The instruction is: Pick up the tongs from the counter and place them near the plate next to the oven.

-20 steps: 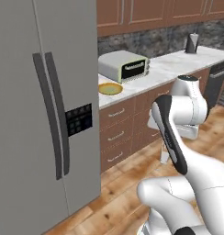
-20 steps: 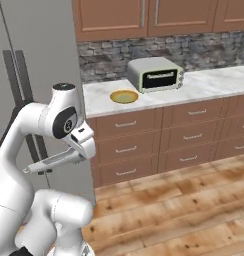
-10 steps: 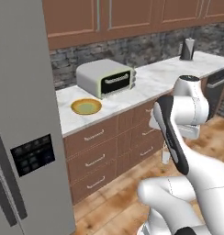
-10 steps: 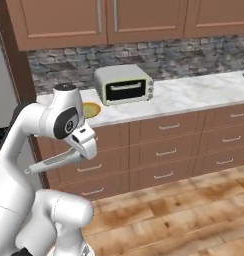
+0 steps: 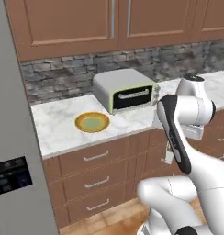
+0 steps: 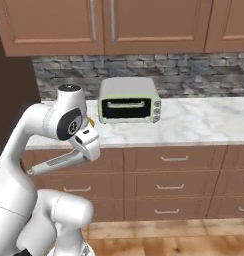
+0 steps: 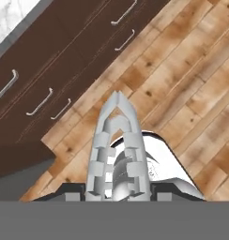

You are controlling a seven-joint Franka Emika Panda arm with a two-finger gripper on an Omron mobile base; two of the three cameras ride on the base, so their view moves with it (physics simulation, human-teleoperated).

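Already the tool point(image 7: 115, 187) is clamped on the long silvery-grey metal tongs point(image 7: 116, 140), low over the wooden floor, well short of the small round orange-rimmed plate point(image 5: 92, 122) beside the boxy white toaster oven point(image 5: 125, 89); swinging up, they could clip the marble surface point(image 5: 58, 131) edge and slip

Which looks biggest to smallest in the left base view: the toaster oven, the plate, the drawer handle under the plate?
1. toaster oven
2. plate
3. drawer handle, a little narrower than the plate and far thinner
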